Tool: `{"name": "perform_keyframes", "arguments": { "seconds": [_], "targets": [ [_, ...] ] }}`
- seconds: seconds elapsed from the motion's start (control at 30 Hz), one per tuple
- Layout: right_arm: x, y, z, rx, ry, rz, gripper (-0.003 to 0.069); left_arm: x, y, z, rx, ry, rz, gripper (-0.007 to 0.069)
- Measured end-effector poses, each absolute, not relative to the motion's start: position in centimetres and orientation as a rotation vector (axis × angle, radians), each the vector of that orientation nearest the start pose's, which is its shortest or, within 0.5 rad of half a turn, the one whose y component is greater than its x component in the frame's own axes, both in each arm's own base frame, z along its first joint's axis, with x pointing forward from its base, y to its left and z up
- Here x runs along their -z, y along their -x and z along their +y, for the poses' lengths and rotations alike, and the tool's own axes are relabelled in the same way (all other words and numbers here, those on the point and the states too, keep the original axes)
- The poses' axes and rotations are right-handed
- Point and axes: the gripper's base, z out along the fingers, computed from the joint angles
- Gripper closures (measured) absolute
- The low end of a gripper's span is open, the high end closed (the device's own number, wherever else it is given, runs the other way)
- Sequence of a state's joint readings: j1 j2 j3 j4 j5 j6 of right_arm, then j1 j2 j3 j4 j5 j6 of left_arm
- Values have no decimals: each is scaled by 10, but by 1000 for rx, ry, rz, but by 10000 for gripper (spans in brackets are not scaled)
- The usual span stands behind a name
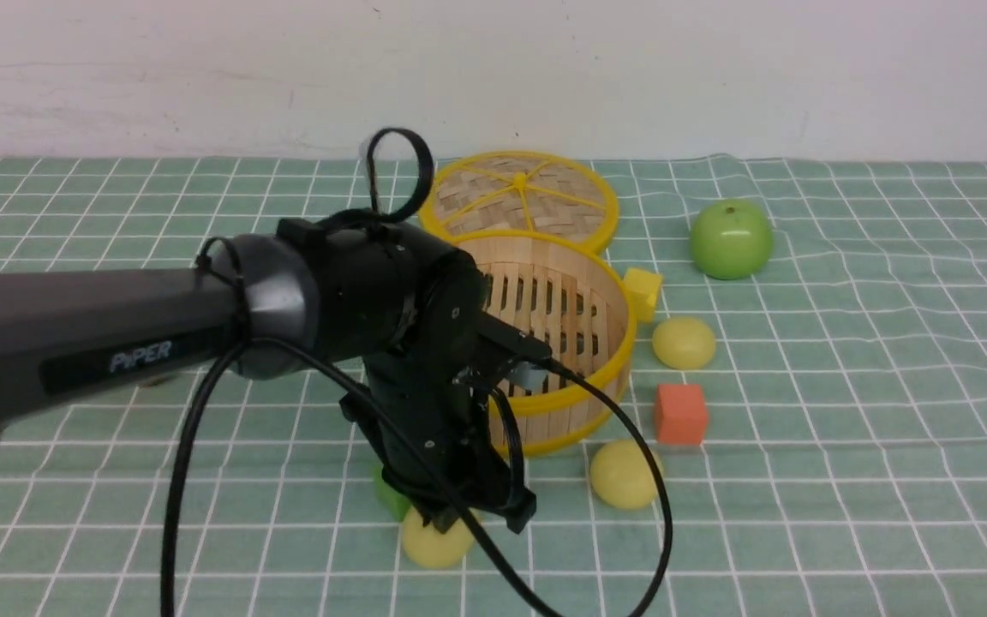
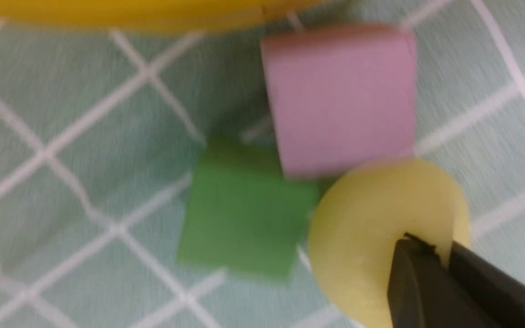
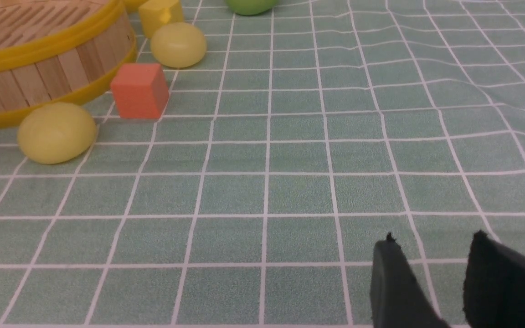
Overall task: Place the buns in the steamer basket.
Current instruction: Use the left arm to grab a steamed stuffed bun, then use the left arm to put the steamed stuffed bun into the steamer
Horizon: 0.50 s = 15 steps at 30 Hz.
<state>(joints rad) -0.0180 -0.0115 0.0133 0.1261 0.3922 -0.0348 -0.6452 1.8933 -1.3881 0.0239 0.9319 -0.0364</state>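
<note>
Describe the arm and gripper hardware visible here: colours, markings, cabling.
Left arm: dark grey link with pale PiPER lettering, a glossy black rounded wrist housing and loose black cables looping around it. Left gripper and right gripper: matte black tapered fingers. The right arm itself is out of view.

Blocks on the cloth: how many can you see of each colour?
Yellow block: 1
Orange block: 1
Green block: 1
Pink block: 1
Total in view: 4
</note>
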Motion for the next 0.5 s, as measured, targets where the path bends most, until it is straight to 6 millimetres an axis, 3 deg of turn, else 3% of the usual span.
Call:
{"name": "perform_keyframes", "arguments": {
  "seconds": [0.03,0.17,0.3,0.37,0.5],
  "targets": [
    [-174,-52,3,-89,-60,1874,419,-210,-307,-229,81,-895,2786,638],
    [-174,-52,3,-89,-60,1874,419,-263,-295,-229,183,-866,2613,638],
    [-174,-52,3,-89,-60,1874,419,-290,-312,-228,246,-783,2453,638],
    [-174,-52,3,-89,-60,1874,419,-298,-342,-225,257,-697,2379,638],
    [-174,-52,3,-89,-60,1874,419,-288,-393,-220,238,-599,2352,638]
  ]
}}
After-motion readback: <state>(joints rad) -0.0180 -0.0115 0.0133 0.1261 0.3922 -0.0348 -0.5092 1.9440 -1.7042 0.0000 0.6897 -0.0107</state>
